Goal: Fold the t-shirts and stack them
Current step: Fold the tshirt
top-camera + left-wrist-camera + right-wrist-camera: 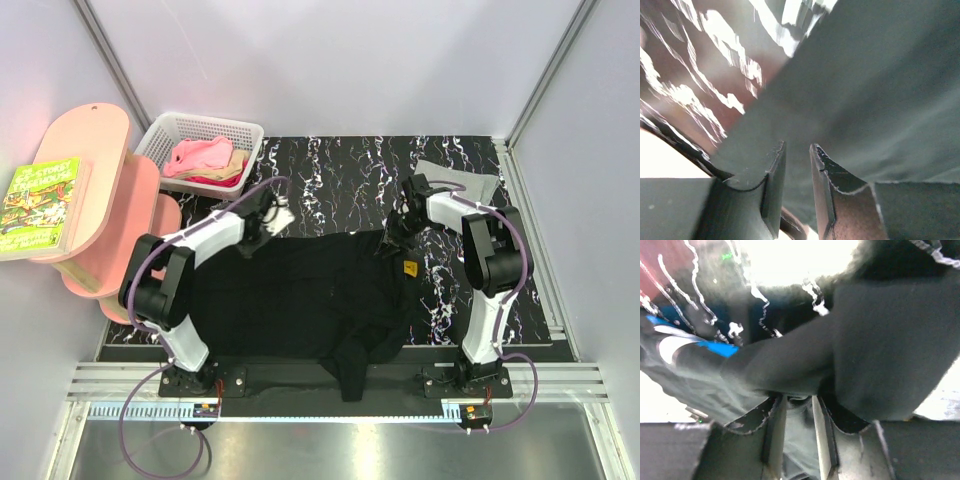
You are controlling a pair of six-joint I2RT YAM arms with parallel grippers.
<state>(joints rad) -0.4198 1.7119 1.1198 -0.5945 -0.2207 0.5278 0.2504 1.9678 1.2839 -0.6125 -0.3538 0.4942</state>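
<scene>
A black t-shirt (300,290) lies spread across the middle of the marbled table, and one part hangs over the front edge. My left gripper (268,222) is at its far left corner. In the left wrist view its jaws (797,145) stand nearly closed, with the dark cloth (880,90) in the gap. My right gripper (400,238) is at the far right corner. In the right wrist view it (799,399) is closing on a fold of the black cloth (890,340). A light grey t-shirt (462,182) lies at the back right, behind the right arm.
A white basket (210,118) at the back left holds pink (200,155), tan and red shirts. A pink shelf (100,200) with a book (40,200) stands at the left. A small yellow tag (410,268) lies on the black shirt near its right edge.
</scene>
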